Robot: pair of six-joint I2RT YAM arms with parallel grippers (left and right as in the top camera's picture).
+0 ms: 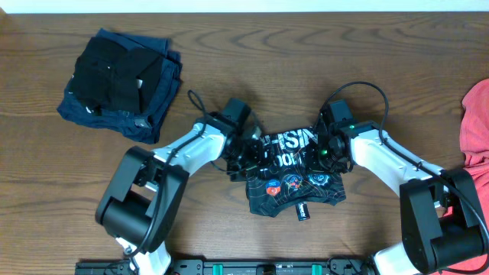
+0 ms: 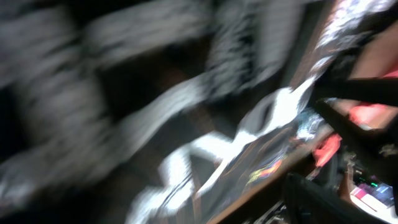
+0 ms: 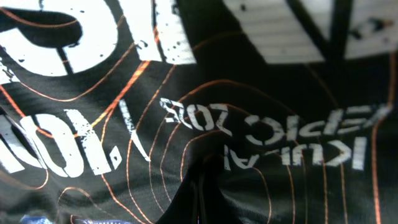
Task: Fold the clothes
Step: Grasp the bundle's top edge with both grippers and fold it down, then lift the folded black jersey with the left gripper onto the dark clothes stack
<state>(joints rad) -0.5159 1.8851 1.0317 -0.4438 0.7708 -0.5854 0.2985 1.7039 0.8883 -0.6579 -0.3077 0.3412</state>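
Dark brown wood table (image 1: 252, 53) fills the overhead view. At its far left sits a crumpled navy garment (image 1: 164, 95) with a black cloth (image 1: 114, 72) heaped on top. Centre stage, nearer the front edge, is the black short-sleeved sports shirt (image 1: 294, 187), bunched into a rough block with white lettering and small logos facing up. A coral-red garment (image 1: 475, 122) is cut off by the right edge. The left gripper (image 1: 246, 156) is down at the shirt's left edge and the right gripper (image 1: 325, 153) at its right edge; the right is shut, but whether the left is spread or pinching, I can't tell. The left wrist view is all blur. The right wrist view shows only cloth up close, orange contour lines and mirrored white print, and the closed fingertips at the bottom.
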